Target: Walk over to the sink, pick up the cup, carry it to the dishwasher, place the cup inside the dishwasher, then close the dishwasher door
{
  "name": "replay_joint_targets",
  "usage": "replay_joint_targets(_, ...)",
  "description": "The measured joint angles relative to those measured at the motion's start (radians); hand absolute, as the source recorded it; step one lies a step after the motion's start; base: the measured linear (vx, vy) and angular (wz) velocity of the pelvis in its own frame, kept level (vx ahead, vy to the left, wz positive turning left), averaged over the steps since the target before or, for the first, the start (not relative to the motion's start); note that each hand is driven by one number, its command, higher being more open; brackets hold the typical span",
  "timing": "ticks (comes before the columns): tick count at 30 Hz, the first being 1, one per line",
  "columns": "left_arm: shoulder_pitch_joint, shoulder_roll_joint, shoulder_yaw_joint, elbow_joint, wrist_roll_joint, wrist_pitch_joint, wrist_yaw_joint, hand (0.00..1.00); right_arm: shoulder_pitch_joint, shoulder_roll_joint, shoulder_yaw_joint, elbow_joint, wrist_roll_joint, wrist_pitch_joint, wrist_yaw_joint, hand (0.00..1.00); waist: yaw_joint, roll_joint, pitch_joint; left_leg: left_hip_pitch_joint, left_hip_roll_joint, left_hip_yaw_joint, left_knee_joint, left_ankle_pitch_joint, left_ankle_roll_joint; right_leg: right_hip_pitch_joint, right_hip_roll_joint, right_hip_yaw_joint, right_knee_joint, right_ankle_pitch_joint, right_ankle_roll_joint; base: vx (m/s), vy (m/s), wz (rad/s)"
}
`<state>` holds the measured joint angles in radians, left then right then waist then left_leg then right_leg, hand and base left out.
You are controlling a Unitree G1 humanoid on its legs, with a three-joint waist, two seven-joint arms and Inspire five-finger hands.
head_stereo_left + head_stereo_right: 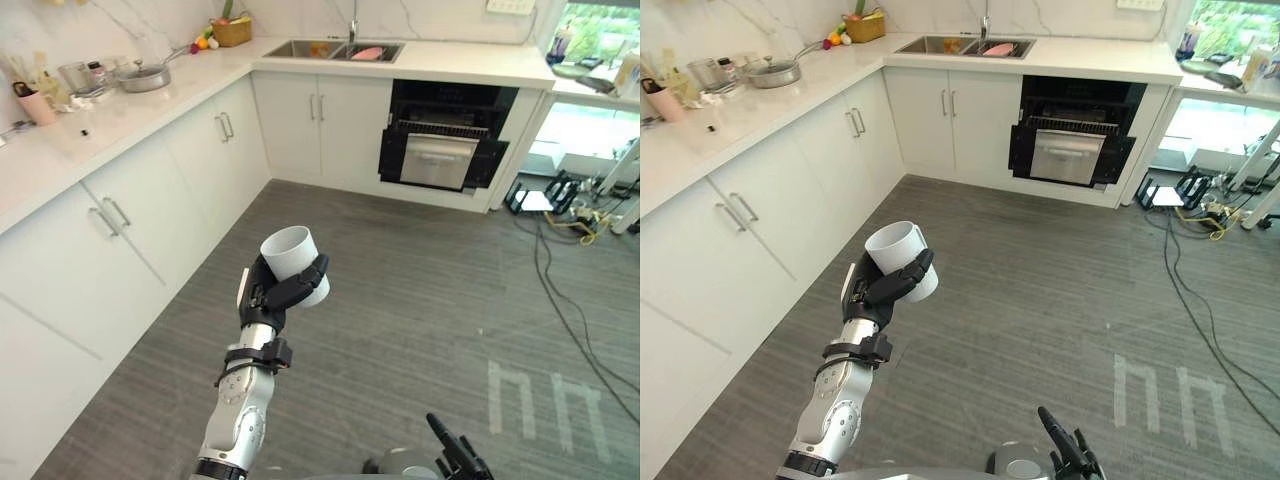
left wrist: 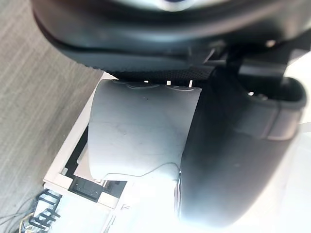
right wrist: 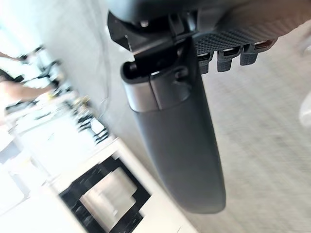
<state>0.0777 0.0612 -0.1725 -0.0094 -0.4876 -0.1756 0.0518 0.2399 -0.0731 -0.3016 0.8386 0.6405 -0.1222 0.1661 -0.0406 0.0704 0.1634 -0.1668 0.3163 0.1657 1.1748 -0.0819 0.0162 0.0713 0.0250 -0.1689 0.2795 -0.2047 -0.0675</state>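
Note:
My left hand (image 1: 272, 298) is raised over the floor, its fingers curled round a white cup (image 1: 291, 256) that tilts with its open mouth up and to the left. The left wrist view has the cup's white wall (image 2: 141, 131) pressed against the palm beside the thumb. The dishwasher (image 1: 446, 138) stands ahead to the right under the counter, a dark opening with its silver door hanging partly down. The sink (image 1: 335, 48) lies in the counter at the far corner, left of the dishwasher. My right hand (image 1: 456, 458) hangs low at the bottom edge, fingers straight and holding nothing.
White cabinets (image 1: 120, 215) run along the left wall under a counter bearing a pan (image 1: 143, 76) and small items. Cables and equipment (image 1: 560, 200) lie on the floor at the right, past the dishwasher. Grey floor (image 1: 420, 290) stretches between me and the dishwasher.

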Motion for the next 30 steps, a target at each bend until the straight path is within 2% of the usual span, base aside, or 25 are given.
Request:
replay_joint_targets(1, 0.005, 0.016, 0.012, -0.002, 0.001, 0.0, -0.008, 0.0, -0.028, -0.02, 0.037, -0.024, 0.0, -0.01, -0.01, 1.0, 0.017, -0.007, 0.004, -0.045, -0.022, 0.046, -0.097, -0.068, 0.001, 0.046, -0.014, 0.038, -0.03, 0.004, 0.02, 0.52, -0.009, -0.91)
replay_joint_targets(2, 0.005, 0.03, 0.019, -0.005, 0.015, 0.0, -0.011, 0.0, -0.051, -0.034, 0.062, -0.049, -0.005, -0.019, -0.02, 1.0, 0.026, -0.01, 0.005, -0.072, -0.046, 0.072, -0.215, -0.098, -0.005, 0.078, -0.029, 0.062, -0.054, 0.002, 0.029, 0.64, 0.059, -0.99)
replay_joint_targets(3, 0.01, 0.041, 0.028, -0.021, 0.031, -0.001, -0.014, 0.0, -0.089, -0.051, 0.098, -0.08, -0.012, -0.027, -0.042, 1.0, 0.029, -0.018, 0.01, -0.099, -0.1, 0.086, -0.435, -0.098, -0.011, 0.112, -0.06, 0.087, -0.083, -0.006, 0.047, 0.66, 0.121, -0.73)
replay_joint_targets(4, 0.019, 0.035, 0.033, -0.052, 0.048, -0.002, -0.015, 0.0, -0.118, -0.071, 0.122, -0.116, -0.023, -0.032, -0.068, 1.0, 0.03, -0.02, 0.011, -0.114, -0.151, 0.087, -0.694, -0.058, -0.057, 0.139, -0.088, 0.1, -0.101, -0.018, 0.067, 0.55, 0.115, -0.49)
replay_joint_targets(5, 0.029, 0.03, 0.033, -0.075, 0.058, -0.002, -0.015, 0.0, -0.125, -0.076, 0.132, -0.134, -0.037, -0.034, -0.083, 1.0, 0.03, -0.014, 0.008, -0.119, -0.167, 0.085, -0.817, -0.02, -0.079, 0.154, -0.092, 0.103, -0.113, -0.023, 0.075, 0.45, 0.157, -0.37)
replay_joint_targets(6, 0.048, 0.027, 0.033, -0.123, 0.066, -0.004, -0.02, 0.0, -0.132, -0.082, 0.145, -0.161, -0.057, -0.036, -0.111, 1.0, 0.041, 0.002, 0.0, -0.118, -0.178, 0.075, -0.995, 0.079, -0.113, 0.186, -0.084, 0.116, -0.127, -0.045, 0.099, 0.58, 0.246, -0.53)
replay_joint_targets(7, 0.054, 0.039, 0.039, -0.139, 0.072, -0.019, -0.026, 0.0, -0.142, -0.079, 0.161, -0.162, -0.085, -0.036, -0.14, 1.0, 0.065, -0.003, -0.004, -0.099, -0.184, 0.068, -0.965, 0.197, -0.066, 0.229, -0.097, 0.139, -0.12, -0.079, 0.117, 0.69, 0.298, -0.56)
replay_joint_targets(8, 0.054, 0.039, 0.049, -0.139, 0.073, -0.021, -0.028, 0.0, -0.147, -0.078, 0.172, -0.164, -0.1, -0.036, -0.153, 1.0, 0.067, -0.013, -0.004, -0.097, -0.192, 0.059, -0.932, 0.214, -0.037, 0.244, -0.109, 0.14, -0.112, -0.085, 0.121, 0.68, 0.294, -0.42)
replay_joint_targets(9, 0.055, 0.041, 0.079, -0.137, 0.074, -0.022, -0.029, 0.0, -0.155, -0.078, 0.182, -0.179, -0.132, -0.034, -0.177, 1.0, 0.063, -0.035, 0.002, -0.099, -0.216, 0.057, -0.861, 0.161, 0.017, 0.254, -0.142, 0.137, -0.07, -0.088, 0.122, 0.44, 0.187, -0.01)
replay_joint_targets(11, 0.064, 0.034, 0.126, -0.137, 0.075, -0.024, -0.027, 0.0, -0.154, -0.086, 0.181, -0.23, -0.166, -0.033, -0.203, 1.0, 0.048, -0.054, 0.005, -0.099, -0.259, 0.061, -0.771, 0.064, 0.036, 0.228, -0.195, 0.162, 0.06, -0.087, 0.124, 0.56, 0.227, 0.13)
replay_joint_targets(12, 0.076, 0.033, 0.146, -0.138, 0.076, -0.028, -0.016, 0.0, -0.154, -0.09, 0.179, -0.261, -0.175, -0.014, -0.214, 1.0, 0.051, -0.07, -0.004, -0.081, -0.286, 0.084, -0.731, 0.007, 0.041, 0.195, -0.228, 0.181, 0.178, -0.079, 0.141, 0.56, 0.211, -0.04)
replay_joint_targets(13, 0.082, 0.033, 0.157, -0.138, 0.076, -0.029, -0.01, 0.0, -0.155, -0.091, 0.178, -0.276, -0.175, 0.002, -0.216, 1.0, 0.055, -0.077, -0.008, -0.066, -0.298, 0.096, -0.715, -0.024, 0.045, 0.174, -0.251, 0.182, 0.249, -0.063, 0.169, 0.56, 0.184, -0.21)
replay_joint_targets(14, 0.09, 0.034, 0.176, -0.14, 0.077, -0.031, -0.007, 0.0, -0.157, -0.086, 0.185, -0.302, -0.172, 0.018, -0.218, 1.0, 0.057, -0.088, -0.009, -0.033, -0.318, 0.114, -0.688, -0.071, 0.066, 0.129, -0.29, 0.181, 0.398, -0.002, 0.272, 0.55, 0.165, -0.24)
replay_joint_targets(15, 0.092, 0.041, 0.197, -0.148, 0.084, -0.033, -0.003, 0.0, -0.161, -0.07, 0.198, -0.318, -0.17, 0.029, -0.22, 1.0, 0.056, -0.103, -0.008, 0.005, -0.332, 0.127, -0.669, -0.118, 0.078, 0.069, -0.326, 0.186, 0.562, 0.071, 0.338, 0.6, 0.162, -0.2)
replay_joint_targets(16, 0.093, 0.043, 0.203, -0.151, 0.09, -0.033, 0.0, 0.0, -0.164, -0.06, 0.206, -0.319, -0.17, 0.035, -0.221, 1.0, 0.056, -0.107, -0.007, 0.026, -0.335, 0.129, -0.664, -0.138, 0.084, 0.027, -0.334, 0.186, 0.648, 0.069, 0.332, 0.55, 0.112, -0.16)
replay_joint_targets(18, 0.093, 0.04, 0.204, -0.151, 0.11, -0.033, 0.017, 0.0, -0.148, -0.018, 0.234, -0.319, -0.173, 0.045, -0.216, 1.0, 0.049, -0.104, -0.003, 0.14, -0.335, 0.125, -0.695, -0.19, 0.082, -0.14, -0.336, 0.122, 0.909, 0.001, 0.218, 0.46, 0.04, -0.12)
replay_joint_targets(20, 0.092, 0.039, 0.195, -0.151, 0.117, -0.034, 0.02, 0.0, -0.132, 0.007, 0.24, -0.324, -0.173, 0.046, -0.21, 1.0, 0.037, -0.101, -0.001, 0.212, -0.33, 0.12, -0.737, -0.202, 0.072, -0.241, -0.321, 0.08, 0.914, -0.035, 0.17, 0.34, -0.042, 0.04)
replay_joint_targets(21, 0.081, 0.048, 0.178, -0.151, 0.117, -0.036, 0.025, 0.0, -0.103, 0.019, 0.241, -0.365, -0.173, 0.05, -0.206, 1.0, 0.019, -0.097, 0.004, 0.265, -0.322, 0.1, -0.775, -0.21, 0.062, -0.328, -0.301, 0.037, 0.789, -0.056, 0.155, 0.35, -0.096, 0.25)
replay_joint_targets(22, 0.073, 0.05, 0.171, -0.151, 0.117, -0.036, 0.025, 0.0, -0.091, 0.02, 0.24, -0.384, -0.174, 0.052, -0.205, 1.0, 0.009, -0.092, 0.009, 0.281, -0.312, 0.09, -0.783, -0.214, 0.055, -0.349, -0.286, 0.019, 0.695, -0.056, 0.152, 0.42, -0.136, 0.37)
replay_joint_targets(23, 0.065, 0.053, 0.162, -0.151, 0.118, -0.037, 0.025, 0.0, -0.077, 0.02, 0.24, -0.406, -0.175, 0.052, -0.2, 1.0, -0.003, -0.082, 0.017, 0.306, -0.296, 0.079, -0.797, -0.22, 0.04, -0.358, -0.26, -0.005, 0.49, -0.037, 0.166, 0.36, -0.133, 0.21)
replay_joint_targets(25, 0.05, 0.084, 0.144, -0.148, 0.127, -0.04, 0.026, 0.0, -0.041, 0.02, 0.239, -0.458, -0.177, 0.05, -0.176, 1.0, -0.005, -0.103, 0.016, 0.373, -0.299, 0.076, -0.832, -0.249, -0.003, -0.353, -0.229, -0.011, -0.009, 0.144, 0.193, 0.41, -0.178, 0.08)
replay_joint_targets(26, 0.05, 0.094, 0.139, -0.146, 0.13, -0.041, 0.026, 0.0, -0.03, 0.018, 0.239, -0.47, -0.181, 0.047, -0.17, 1.0, -0.007, -0.111, 0.016, 0.392, -0.307, 0.069, -0.833, -0.264, -0.012, -0.354, -0.234, -0.011, -0.04, 0.159, 0.191, 0.43, -0.225, 0.26)
replay_joint_targets(27, 0.053, 0.093, 0.115, -0.129, 0.139, -0.039, 0.029, 0.0, -0.013, 0.001, 0.236, -0.474, -0.204, 0.039, -0.162, 1.0, -0.021, -0.108, 0.016, 0.433, -0.305, 0.038, -0.826, -0.302, -0.028, -0.341, -0.226, 0.0, -0.003, 0.235, 0.174, 0.44, -0.228, 0.38)
replay_joint_targets(29, 0.061, 0.058, 0.072, -0.121, 0.154, -0.04, 0.029, 0.0, 0.005, -0.024, 0.225, -0.486, -0.21, 0.04, -0.163, 1.0, -0.027, -0.045, 0.007, 0.459, -0.25, 0.016, -0.83, -0.354, -0.019, -0.351, -0.172, 0.014, 0.077, 0.246, 0.167, 0.45, -0.235, 0.35)
replay_joint_targets(30, 0.062, 0.051, 0.06, -0.121, 0.154, -0.041, 0.028, 0.0, 0.009, -0.027, 0.224, -0.498, -0.207, 0.04, -0.165, 1.0, -0.028, -0.033, 0.005, 0.463, -0.232, 0.013, -0.833, -0.366, -0.014, -0.36, -0.157, 0.018, 0.103, 0.244, 0.162, 0.28, -0.177, 0.17)
